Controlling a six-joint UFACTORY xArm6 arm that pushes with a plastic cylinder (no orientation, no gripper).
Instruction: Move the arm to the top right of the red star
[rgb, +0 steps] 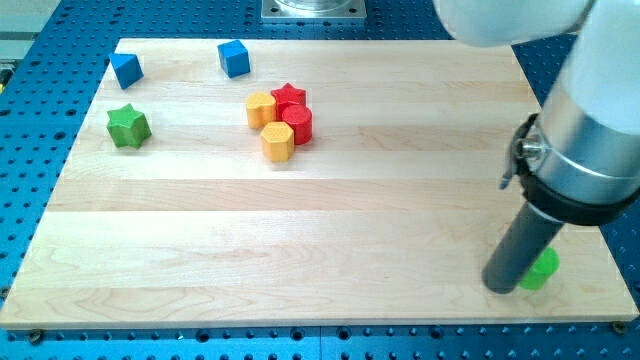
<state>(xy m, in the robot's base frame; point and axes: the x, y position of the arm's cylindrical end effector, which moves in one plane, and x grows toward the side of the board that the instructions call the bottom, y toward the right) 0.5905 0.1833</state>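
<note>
Four blocks are packed together at the upper middle of the worktop (330, 200): the red star (289, 96) is seated at the cluster's top, touched by a red cylinder (297, 123) below it and a yellow block (260, 108) on its left, with a second yellow block (277, 141) lowest. Bare wood is left at the star's top right, so that spot is judged reachable. Two blue blocks (126, 69) (234, 58) and a green star (128, 126) are seen leftward. My tip (502, 287) is rested far off, beside a green block (541, 269). No fingers are fitted.

White arm (520, 20), silver collar, dark rod (520, 250)
</note>
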